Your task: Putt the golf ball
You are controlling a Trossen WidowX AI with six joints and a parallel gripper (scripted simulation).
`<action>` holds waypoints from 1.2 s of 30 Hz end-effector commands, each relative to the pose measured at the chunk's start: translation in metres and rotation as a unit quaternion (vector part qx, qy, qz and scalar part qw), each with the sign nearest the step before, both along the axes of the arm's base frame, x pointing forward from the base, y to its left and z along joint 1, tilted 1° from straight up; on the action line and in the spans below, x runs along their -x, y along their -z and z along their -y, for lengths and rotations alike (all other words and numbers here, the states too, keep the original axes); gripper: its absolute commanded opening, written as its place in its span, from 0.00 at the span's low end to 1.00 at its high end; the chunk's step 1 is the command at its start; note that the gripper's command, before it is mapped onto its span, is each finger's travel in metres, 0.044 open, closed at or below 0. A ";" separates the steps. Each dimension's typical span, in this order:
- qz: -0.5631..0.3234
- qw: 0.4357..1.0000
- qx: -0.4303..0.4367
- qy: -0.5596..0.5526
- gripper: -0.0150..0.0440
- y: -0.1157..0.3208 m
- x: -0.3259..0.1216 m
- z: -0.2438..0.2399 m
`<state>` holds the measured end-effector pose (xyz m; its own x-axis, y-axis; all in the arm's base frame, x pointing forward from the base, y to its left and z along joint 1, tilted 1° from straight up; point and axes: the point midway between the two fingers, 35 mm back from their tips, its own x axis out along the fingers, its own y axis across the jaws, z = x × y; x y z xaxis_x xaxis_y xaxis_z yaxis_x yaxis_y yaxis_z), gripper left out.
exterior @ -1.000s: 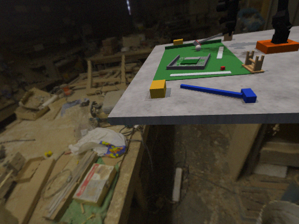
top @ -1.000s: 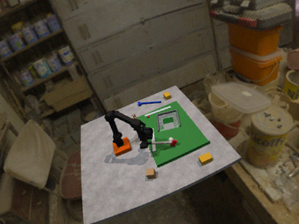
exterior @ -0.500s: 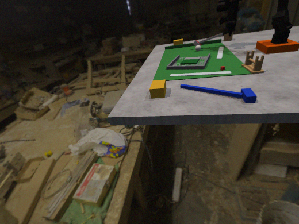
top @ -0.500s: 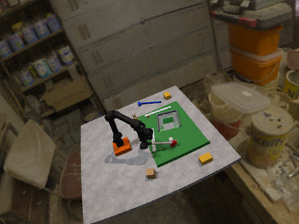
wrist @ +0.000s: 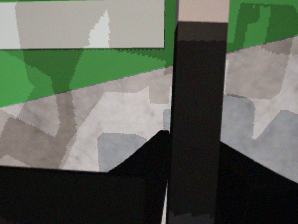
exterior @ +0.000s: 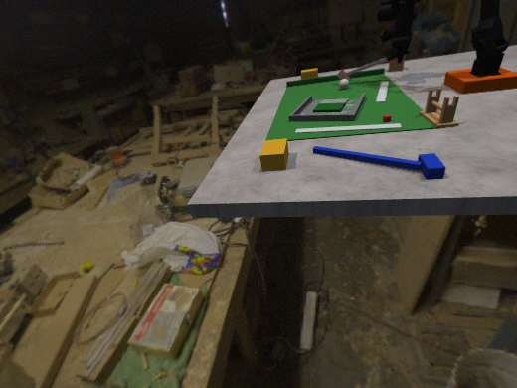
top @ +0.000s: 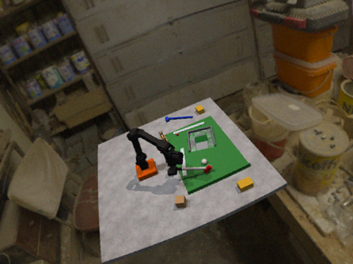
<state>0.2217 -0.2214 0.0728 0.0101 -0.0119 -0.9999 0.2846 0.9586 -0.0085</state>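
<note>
Your jaws (top: pixel 173 171) are clamped on the grip end of the red putter (top: pixel 194 168), at the near-left edge of the green mat (top: pixel 223 162); the shaft runs out over the mat to the red head (top: pixel 208 168). The golf ball (top: pixel 204 161) sits on the mat just beside that head, on the side toward the raised green (top: pixel 200 139); whether they touch, you can't tell from the top view. The exterior view puts the ball (exterior: pixel 344 83) right below the putter head (exterior: pixel 343 75), near the mat's far edge. That view also gives you what the top barely resolves: the grey-framed raised green (exterior: pixel 328 107) has nothing on its green pad, a small red cube (exterior: pixel 387 118) lies on the mat, and a small wooden stool (exterior: pixel 441 106) lies upside down on the tabletop (exterior: pixel 348 184), with a blue hammer (exterior: pixel 383 161) and a yellow block (exterior: pixel 273 154) nearer the camera. Your wrist view shows only the dark putter grip (wrist: pixel 197 115) running up the frame, over the mat edge and a white strip (wrist: pixel 82 25).
</note>
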 end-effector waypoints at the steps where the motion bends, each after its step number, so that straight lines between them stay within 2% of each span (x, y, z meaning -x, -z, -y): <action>1: 0.000 1.000 0.000 0.001 0.25 0.000 -0.005 -0.009; 10: 0.003 1.000 -0.004 -0.003 0.25 0.000 -0.039 -0.128; 18: 0.003 1.000 -0.004 -0.003 0.25 -0.004 -0.039 -0.130; 30: 0.003 1.000 -0.004 -0.003 0.25 -0.059 -0.038 -0.130; 36: -0.002 1.000 -0.005 -0.006 0.25 -0.050 -0.038 -0.130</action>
<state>0.2596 -0.0915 0.1243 0.0080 -0.0018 -1.0000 0.2735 0.9619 0.0005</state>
